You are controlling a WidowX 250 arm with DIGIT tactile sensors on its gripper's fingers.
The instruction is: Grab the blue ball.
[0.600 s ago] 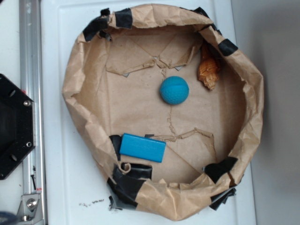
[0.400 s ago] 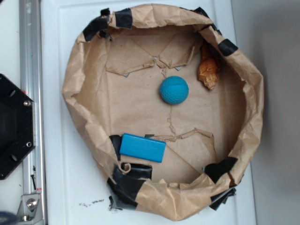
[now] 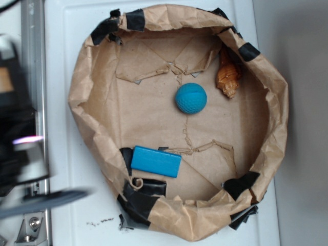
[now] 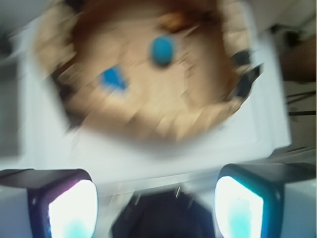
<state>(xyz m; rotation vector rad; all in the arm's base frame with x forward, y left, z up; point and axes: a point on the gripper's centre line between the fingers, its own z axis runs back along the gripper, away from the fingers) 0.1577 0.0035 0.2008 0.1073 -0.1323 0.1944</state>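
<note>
The small teal-blue dimpled ball (image 3: 191,98) lies on the floor of the crumpled brown paper nest (image 3: 82,92) with black tape patches, a little right of centre. The orange-brown lumpy figure (image 3: 228,77) sits near it, by the nest's right wall; the flat blue rectangular block (image 3: 156,161) lies well apart at lower left. The nest rests on a white surface (image 3: 61,154). The tool (image 4: 156,206) is blurred, its 2 fingers (image 4: 72,210) spread wide apart with nothing between them, well away from the ball.

The robot arm (image 3: 23,154) is sweeping into the exterior view at the left edge as a dark, motion-blurred mass, now covering the black base and part of the metal rail (image 3: 33,61) that were previously exposed.
</note>
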